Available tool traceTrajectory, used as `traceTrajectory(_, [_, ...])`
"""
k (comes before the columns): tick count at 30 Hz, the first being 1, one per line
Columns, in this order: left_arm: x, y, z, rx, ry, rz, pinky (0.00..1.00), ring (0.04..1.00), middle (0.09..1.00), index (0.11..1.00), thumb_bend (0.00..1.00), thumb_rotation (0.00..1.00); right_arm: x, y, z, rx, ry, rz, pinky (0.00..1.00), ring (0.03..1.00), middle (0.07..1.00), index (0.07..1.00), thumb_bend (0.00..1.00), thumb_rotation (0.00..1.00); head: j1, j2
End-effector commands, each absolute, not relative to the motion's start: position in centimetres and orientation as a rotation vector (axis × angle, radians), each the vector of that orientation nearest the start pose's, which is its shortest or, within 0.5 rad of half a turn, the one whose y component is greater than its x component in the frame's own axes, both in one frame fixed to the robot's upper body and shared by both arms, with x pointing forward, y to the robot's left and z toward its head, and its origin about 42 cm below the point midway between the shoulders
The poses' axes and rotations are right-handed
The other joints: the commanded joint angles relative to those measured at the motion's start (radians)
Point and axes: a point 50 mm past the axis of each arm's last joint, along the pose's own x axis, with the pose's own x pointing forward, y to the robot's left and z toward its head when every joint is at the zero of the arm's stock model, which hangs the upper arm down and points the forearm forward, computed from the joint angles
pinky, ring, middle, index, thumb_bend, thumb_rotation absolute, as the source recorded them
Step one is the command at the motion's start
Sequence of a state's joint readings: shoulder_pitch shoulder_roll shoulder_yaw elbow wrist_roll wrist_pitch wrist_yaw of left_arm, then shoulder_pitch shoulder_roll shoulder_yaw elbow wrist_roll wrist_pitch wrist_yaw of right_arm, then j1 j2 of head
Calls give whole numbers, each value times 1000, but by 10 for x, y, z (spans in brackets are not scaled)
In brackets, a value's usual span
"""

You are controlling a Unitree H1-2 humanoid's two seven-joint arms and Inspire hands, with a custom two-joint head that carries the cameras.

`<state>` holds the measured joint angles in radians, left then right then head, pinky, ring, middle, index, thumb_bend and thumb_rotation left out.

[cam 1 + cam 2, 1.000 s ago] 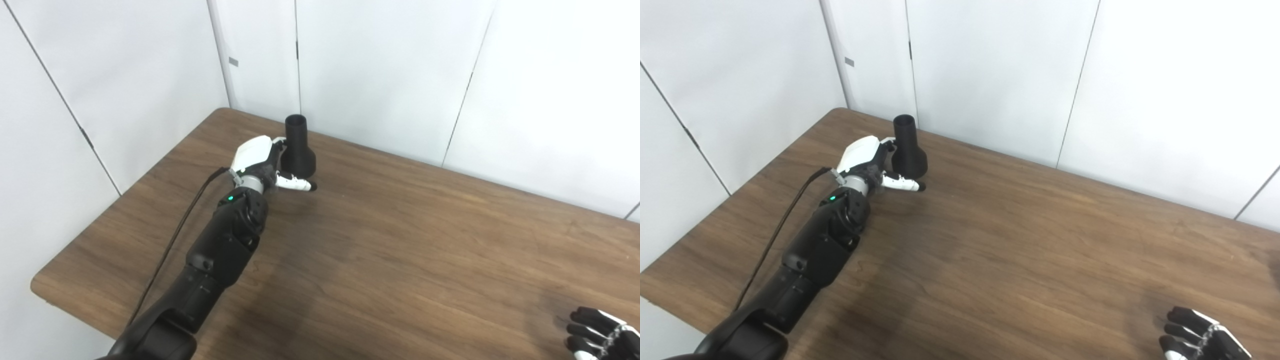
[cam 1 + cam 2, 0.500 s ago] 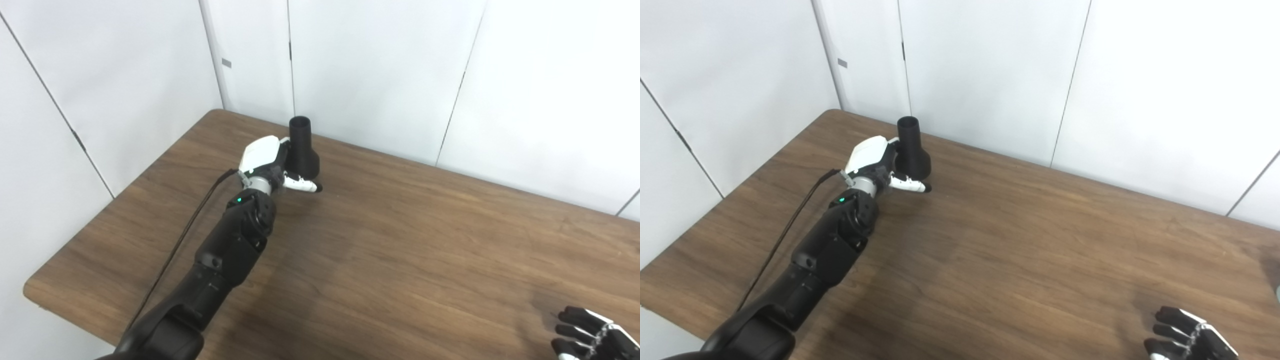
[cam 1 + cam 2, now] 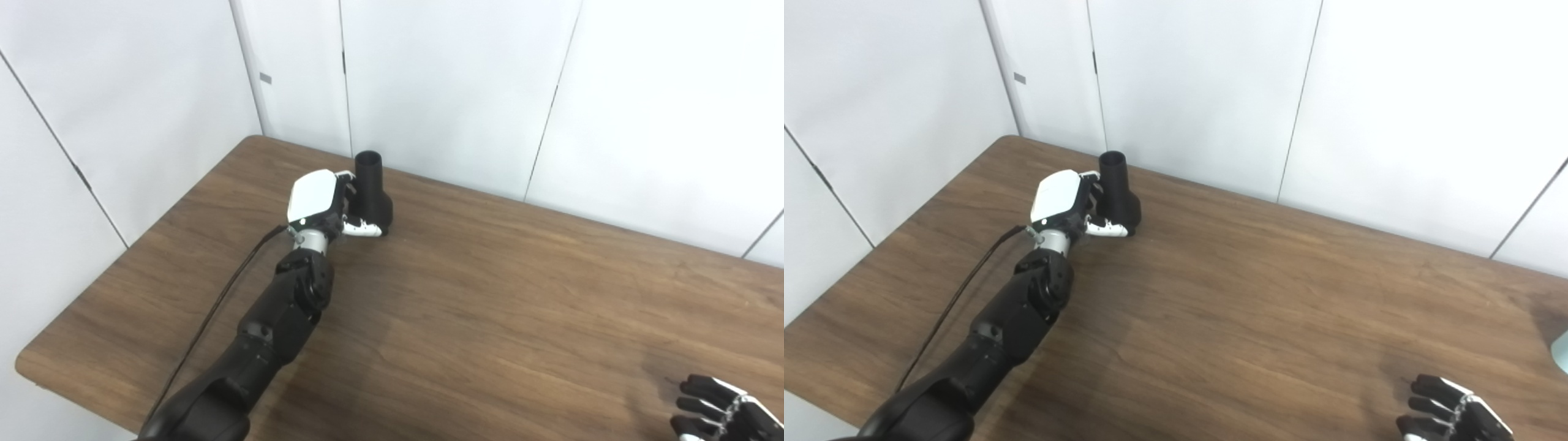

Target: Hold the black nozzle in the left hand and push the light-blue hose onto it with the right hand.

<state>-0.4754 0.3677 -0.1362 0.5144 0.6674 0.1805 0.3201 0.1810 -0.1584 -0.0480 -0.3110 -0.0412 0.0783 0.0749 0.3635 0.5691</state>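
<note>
— Where's the black nozzle from where you stand?

— Far left part of the desk, close to the white wall panels. It stands upright on its wide base, narrow open end pointing up.

— And the left hand?

— Right against it, on its left side. The white back of the hand faces us, the fingers curl around the far side of the nozzle's body, and the thumb lies across the near side of the base. It looks wrapped on the nozzle, which has its base down on the wood.

— What about the other one?

— The right hand is well apart, down at the near right corner, low over the desk and half cut off by the edge of view. Its dark fingers are spread and bent a little, with nothing in them.

— Any sign of the hose?

— Only a pale blue sliver at the far right edge in the right eye view. I can't tell what it is.

— Anything else?

— A black cable runs along the left forearm.
</note>
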Motion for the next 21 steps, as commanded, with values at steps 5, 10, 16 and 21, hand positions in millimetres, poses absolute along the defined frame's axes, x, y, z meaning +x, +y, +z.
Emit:
traceTrajectory(5, [416,297,104,1038,84,168,421,513,568,585,962,133,224,-271,153,-217,-111,23,567,667,692,673,225,67,2,8])
traceTrajectory(10, [411,289,97,1010,45,151,386,476,535,557,955,101,222,-271,154,-226,-112,27,565,669,696,677,223,60,1,14])
traceTrajectory(16, [408,285,87,1014,-15,122,328,399,466,506,568,10,222,-269,156,-231,-116,36,564,664,689,674,217,32,-3,15])
traceTrajectory(21, [403,286,78,1036,-44,127,229,293,416,502,521,0,223,-268,157,-247,-121,37,562,658,683,674,206,2,-12,15])
